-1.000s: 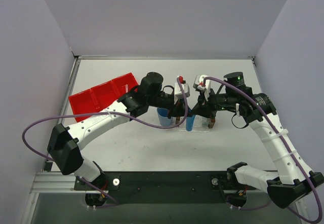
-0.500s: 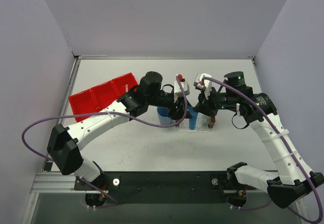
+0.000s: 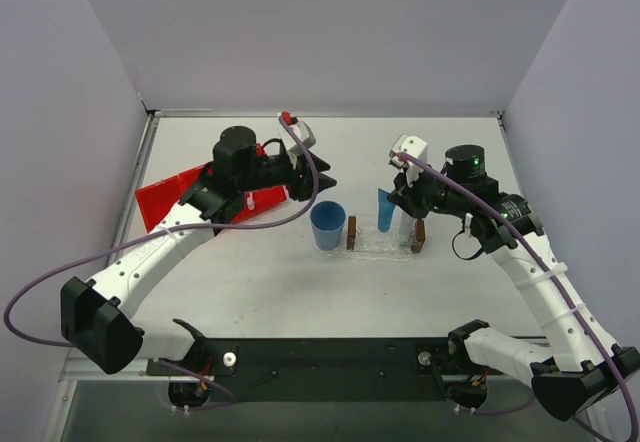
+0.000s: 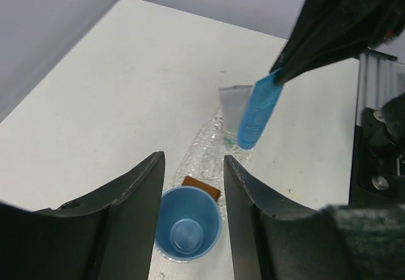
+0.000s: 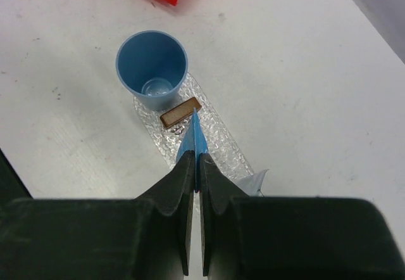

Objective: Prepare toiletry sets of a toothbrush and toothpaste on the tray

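My right gripper is shut on the flat end of the bright blue toothpaste and holds it hanging over the clear tray. In the right wrist view the gripper pinches the blue tube above the tray. The pale toothpaste rests at the tray's right end, also in the right wrist view. My left gripper is open and empty, up and left of the tray; its fingers frame the blue cup from above. I cannot make out the toothbrush.
A round blue cup stands at the tray's left end beside a brown block; another block marks the right end. A red bin lies at the left, under my left arm.
My left arm has swung back to the left, away from the tray. My right gripper still holds the blue toothpaste over the tray.
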Controlling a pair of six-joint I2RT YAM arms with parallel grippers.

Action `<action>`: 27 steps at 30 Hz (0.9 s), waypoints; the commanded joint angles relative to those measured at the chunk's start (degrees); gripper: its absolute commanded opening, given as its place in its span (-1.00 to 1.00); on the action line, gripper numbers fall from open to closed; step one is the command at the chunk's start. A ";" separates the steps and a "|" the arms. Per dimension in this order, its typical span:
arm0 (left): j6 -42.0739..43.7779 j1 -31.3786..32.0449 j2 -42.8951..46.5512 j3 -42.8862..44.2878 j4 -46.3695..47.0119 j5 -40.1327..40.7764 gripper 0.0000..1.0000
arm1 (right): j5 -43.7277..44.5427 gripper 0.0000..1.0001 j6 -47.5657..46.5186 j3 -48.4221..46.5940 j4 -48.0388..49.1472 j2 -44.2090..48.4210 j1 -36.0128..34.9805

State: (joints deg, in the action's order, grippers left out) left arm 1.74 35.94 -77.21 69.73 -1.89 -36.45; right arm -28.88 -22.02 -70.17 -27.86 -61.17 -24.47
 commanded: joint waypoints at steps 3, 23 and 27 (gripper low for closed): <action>-3.23 -5.26 5.75 -1.53 1.98 6.65 0.00 | 5.59 -1.00 2.24 5.64 11.06 2.72 -0.14; -4.73 -12.39 9.62 -5.84 -0.13 9.73 -0.04 | 12.27 -1.00 4.88 16.21 21.97 3.60 -0.14; -5.34 -12.83 9.80 -6.45 0.48 9.73 -0.04 | 12.36 -1.00 4.88 16.47 21.44 3.42 -0.14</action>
State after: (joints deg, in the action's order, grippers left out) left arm -2.46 23.75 -69.12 63.40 -3.25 -26.96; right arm -17.34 -17.78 -53.60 -10.04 -57.98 -24.47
